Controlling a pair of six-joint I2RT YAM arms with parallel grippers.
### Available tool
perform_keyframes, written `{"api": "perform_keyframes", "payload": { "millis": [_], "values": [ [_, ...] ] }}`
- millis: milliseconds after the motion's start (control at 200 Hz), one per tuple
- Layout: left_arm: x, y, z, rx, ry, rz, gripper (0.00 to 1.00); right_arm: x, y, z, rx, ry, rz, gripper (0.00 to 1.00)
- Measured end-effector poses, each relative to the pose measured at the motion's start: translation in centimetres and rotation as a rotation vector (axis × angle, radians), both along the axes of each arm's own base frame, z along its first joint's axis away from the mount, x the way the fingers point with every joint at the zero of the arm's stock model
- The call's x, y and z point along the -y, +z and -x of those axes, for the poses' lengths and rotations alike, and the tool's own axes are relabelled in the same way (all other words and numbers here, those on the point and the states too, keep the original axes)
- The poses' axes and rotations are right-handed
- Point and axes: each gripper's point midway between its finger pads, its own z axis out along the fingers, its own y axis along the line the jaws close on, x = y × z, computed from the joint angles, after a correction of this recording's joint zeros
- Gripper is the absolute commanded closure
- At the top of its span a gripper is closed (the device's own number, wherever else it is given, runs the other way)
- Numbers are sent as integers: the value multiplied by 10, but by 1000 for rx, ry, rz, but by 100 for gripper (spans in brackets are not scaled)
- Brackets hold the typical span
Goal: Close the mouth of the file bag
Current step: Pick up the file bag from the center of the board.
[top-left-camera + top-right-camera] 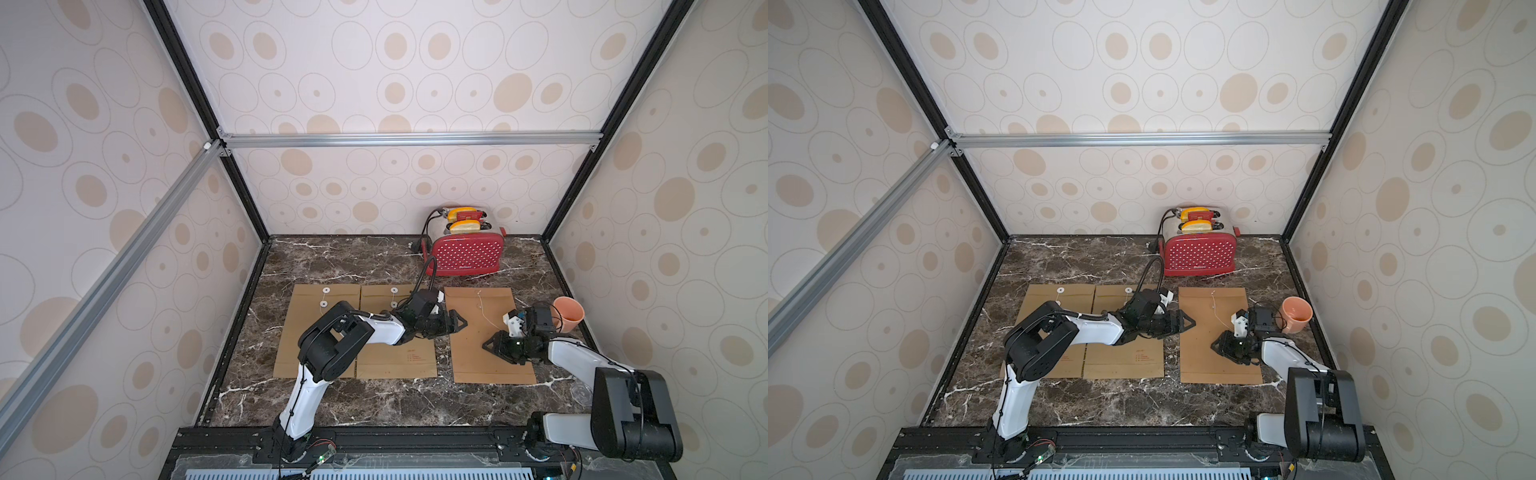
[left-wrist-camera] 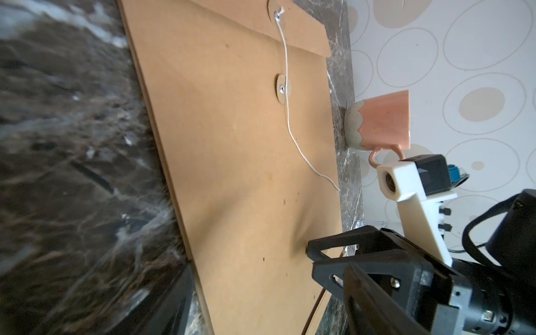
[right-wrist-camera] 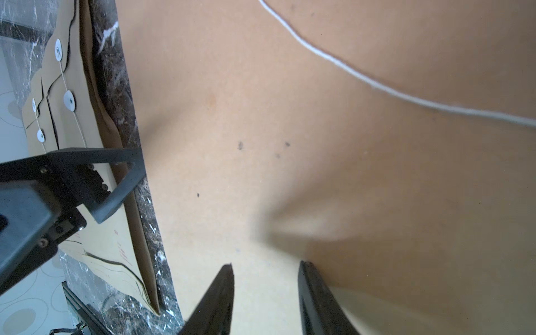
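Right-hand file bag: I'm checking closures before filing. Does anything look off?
Yes. Its white string lies loose across the file bag, passing the lower disc unwound, so the mouth isn't tied. The paper also dimples by the right gripper.

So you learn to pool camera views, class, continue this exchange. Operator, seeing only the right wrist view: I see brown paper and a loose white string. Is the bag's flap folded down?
Observer: Yes. The left wrist view shows the flap lying folded over the file bag.
Operator: Is the string wound round a disc?
Observer: No. The string is tied at the flap's disc and runs past the lower disc unwound.
Operator: Anything near my arm?
Observer: A pink cup stands on the table beside the bag, close behind the right gripper.
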Motion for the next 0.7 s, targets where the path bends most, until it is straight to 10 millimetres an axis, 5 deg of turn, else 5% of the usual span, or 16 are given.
{"api": "perform_keyframes", "payload": {
  "millis": [516, 701],
  "values": [
    [1, -12, -3, -37, 45, 41, 57, -2, 0, -1, 7, 11, -16, 60],
    [0, -19, -4, -45, 56, 33, 80, -2, 0, -1, 8, 12, -16, 61]
  ]
}}
